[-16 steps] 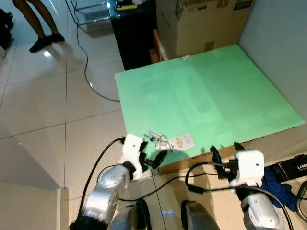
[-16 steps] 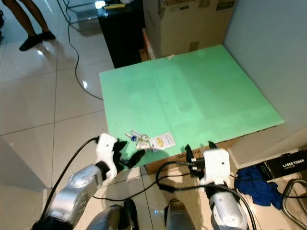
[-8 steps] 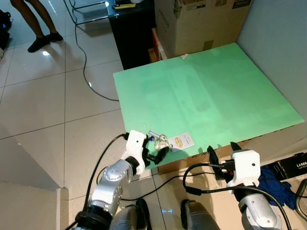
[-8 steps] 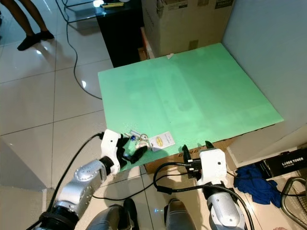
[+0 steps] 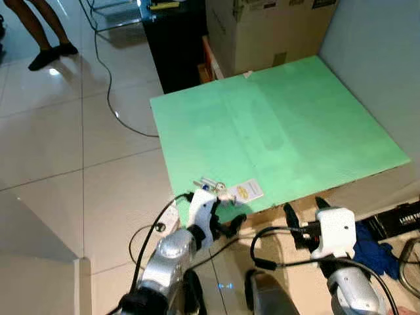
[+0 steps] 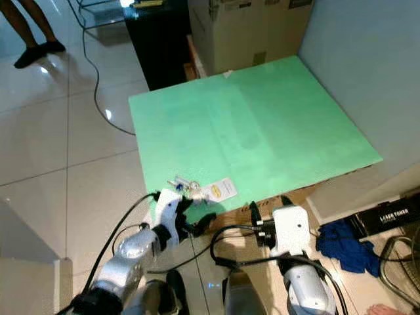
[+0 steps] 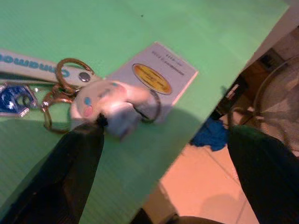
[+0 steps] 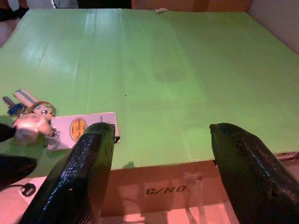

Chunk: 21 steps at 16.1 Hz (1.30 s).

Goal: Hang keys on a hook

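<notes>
Green board point(image 5: 275, 125), keys point(image 5: 220, 191), cardboard box point(image 5: 262, 29)

2 head eyes steeply down over the green board point(image 5: 275, 125); both wrist cameras low, close, sharing its near edge.

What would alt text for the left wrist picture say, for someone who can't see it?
A bunch of keys with a white charm and a card lies on a green board, beyond the tip of the open left gripper's black left finger.
</notes>
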Available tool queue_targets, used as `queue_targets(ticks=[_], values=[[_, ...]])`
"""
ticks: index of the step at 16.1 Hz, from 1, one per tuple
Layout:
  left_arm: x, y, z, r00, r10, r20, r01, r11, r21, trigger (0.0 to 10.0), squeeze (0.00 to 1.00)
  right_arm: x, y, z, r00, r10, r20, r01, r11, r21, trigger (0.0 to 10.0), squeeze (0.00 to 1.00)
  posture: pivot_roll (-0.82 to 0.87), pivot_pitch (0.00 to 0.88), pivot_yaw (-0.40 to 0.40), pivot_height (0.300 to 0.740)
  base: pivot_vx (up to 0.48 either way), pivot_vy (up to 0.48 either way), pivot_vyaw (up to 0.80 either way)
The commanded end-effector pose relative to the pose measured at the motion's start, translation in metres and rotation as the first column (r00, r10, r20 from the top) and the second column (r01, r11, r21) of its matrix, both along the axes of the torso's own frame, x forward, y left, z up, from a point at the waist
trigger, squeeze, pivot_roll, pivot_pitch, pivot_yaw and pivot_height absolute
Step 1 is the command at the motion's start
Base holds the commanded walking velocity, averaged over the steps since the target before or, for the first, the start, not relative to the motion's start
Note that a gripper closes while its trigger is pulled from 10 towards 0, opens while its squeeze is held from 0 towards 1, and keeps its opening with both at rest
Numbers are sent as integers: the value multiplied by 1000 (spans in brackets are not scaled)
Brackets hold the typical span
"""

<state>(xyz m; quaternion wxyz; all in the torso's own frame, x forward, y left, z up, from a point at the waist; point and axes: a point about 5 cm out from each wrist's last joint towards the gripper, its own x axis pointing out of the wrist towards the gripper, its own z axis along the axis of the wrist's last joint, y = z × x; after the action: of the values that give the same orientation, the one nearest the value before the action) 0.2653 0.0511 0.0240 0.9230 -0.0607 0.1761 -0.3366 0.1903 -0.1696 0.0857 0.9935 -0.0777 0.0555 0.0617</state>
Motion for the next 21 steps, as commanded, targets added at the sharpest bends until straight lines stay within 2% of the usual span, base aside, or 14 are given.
queue_targets(ticks=[1,2,3,5,6,7,10,13,17,21], values=[[-2,-2,-6,1000,4,-8,-4,999,32,10000,0,-2,1,-3,1000,7,-20,-7,1000,0,10000,0,-399,272,90,740,0,0,0],[-1,-3,-7,1000,9,-5,-9,999,41,10000,0,-2,2,-3,1000,8,-20,-8,1000,0,10000,0,-399,272,90,740,0,0,0],[7,-1,-8,998,63,17,-64,993,101,10000,0,-3,2,-3,1000,11,-22,-11,1000,-2,10000,0,-412,279,85,740,0,0,0],[18,2,-13,989,124,75,-140,951,275,10000,0,-6,2,-4,999,13,-34,-13,1000,-7,10000,0,-416,287,77,740,0,0,0],[18,1,-18,990,128,58,-139,939,314,1686,0,-8,1,-4,999,16,-40,-16,1000,-12,10000,0,-427,294,73,740,0,0,0],[17,0,-22,990,133,36,-138,933,333,0,0,-9,1,-5,999,15,-44,-16,1000,-16,10000,0,-432,295,74,740,0,0,0],[17,6,-29,979,201,-25,-181,923,339,0,0,-9,0,-6,999,11,-48,-12,1000,-20,10000,0,-438,289,84,740,0,0,0],[17,17,-33,959,271,-82,-236,923,303,0,0,-6,1,-7,999,1,-45,-2,1000,-23,10000,0,-433,276,106,740,0,0,0],[25,20,-26,950,294,-102,-266,938,221,0,0,-3,3,-10,999,-10,-42,9,1000,-22,10000,0,-430,260,130,740,0,0,0],[30,19,-21,945,308,-113,-285,941,180,0,0,-2,5,-12,999,-18,-41,18,1000,-20,10000,0,-422,255,154,740,0,0,0]])
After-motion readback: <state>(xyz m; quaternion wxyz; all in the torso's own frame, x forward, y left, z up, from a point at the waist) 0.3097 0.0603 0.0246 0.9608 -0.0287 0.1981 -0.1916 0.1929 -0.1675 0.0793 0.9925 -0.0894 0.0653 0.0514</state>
